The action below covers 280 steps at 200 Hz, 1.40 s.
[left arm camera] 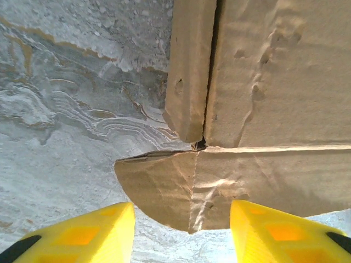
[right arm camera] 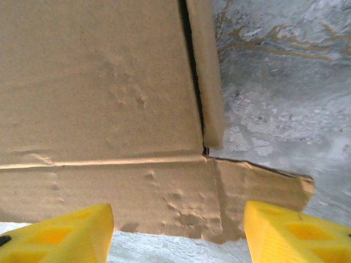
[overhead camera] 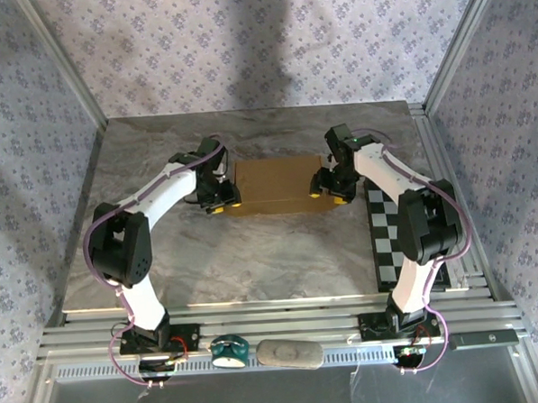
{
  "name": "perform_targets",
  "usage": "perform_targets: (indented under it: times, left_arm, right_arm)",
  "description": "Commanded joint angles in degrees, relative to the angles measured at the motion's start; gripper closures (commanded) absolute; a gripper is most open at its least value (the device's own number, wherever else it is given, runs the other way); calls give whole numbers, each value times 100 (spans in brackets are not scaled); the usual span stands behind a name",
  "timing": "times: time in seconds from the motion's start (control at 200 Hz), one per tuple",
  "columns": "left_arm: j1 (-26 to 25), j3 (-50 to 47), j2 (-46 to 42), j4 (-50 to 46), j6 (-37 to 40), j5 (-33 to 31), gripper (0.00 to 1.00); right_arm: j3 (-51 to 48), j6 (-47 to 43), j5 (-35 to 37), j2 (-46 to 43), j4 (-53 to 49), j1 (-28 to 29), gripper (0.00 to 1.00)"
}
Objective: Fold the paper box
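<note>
On the marble-patterned table (overhead camera: 254,256), the left arm (overhead camera: 152,203) is rising from its base at the near edge, bending at an elbow that is sticking out to the left, and reaching forward and to the right. The left gripper (overhead camera: 222,197) is hovering at the left end of the paper box (overhead camera: 277,187). Its yellow fingers (left arm camera: 109,230) are standing spread, pinching nothing, with a rounded corner flap (left arm camera: 159,186) sticking out from the box just ahead of them.

The box, plain tan cardboard, is lying in the middle of the table between the two arms, a narrow side strip (left arm camera: 189,66) running along its left end.

The right arm (overhead camera: 404,190) is mirroring that pose, its elbow out to the right and its forearm angling in. The right gripper (overhead camera: 329,185) is hanging at the box's right end with its fingers (right arm camera: 290,230) likewise spread apart and gripping nothing. A black-and-white checkered board (overhead camera: 388,240) is lying beneath that arm.
</note>
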Motion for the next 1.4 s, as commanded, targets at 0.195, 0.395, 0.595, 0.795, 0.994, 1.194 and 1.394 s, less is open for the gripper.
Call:
perform_targets:
  times: [0.195, 0.395, 0.595, 0.795, 0.994, 1.194, 1.394]
  left_arm:
    - [-63, -315, -87, 342, 22, 233, 51]
    - [-60, -495, -51, 704, -80, 339, 52]
    - [-65, -567, -136, 1050, -122, 346, 52]
    - [-23, -583, -141, 1235, -116, 543, 53]
    - [-8, -792, -137, 1532, -230, 707, 56]
    - [46, -847, -156, 1592, -231, 732, 59]
    - [49, -886, -198, 1628, -308, 745, 67]
  right_arm:
    - [-416, -114, -88, -38, 148, 32, 36]
    - [-505, -44, -568, 51, 519, -74, 37]
    - [-643, 13, -993, 49, 736, -267, 37]
    - [-841, 119, -1509, 78, 1019, -451, 39]
    - [-975, 242, -1737, 5, 1124, -548, 43]
    - [-1020, 301, -1866, -8, 1140, -591, 51]
    - [-1061, 369, -1935, -60, 1147, -633, 60]
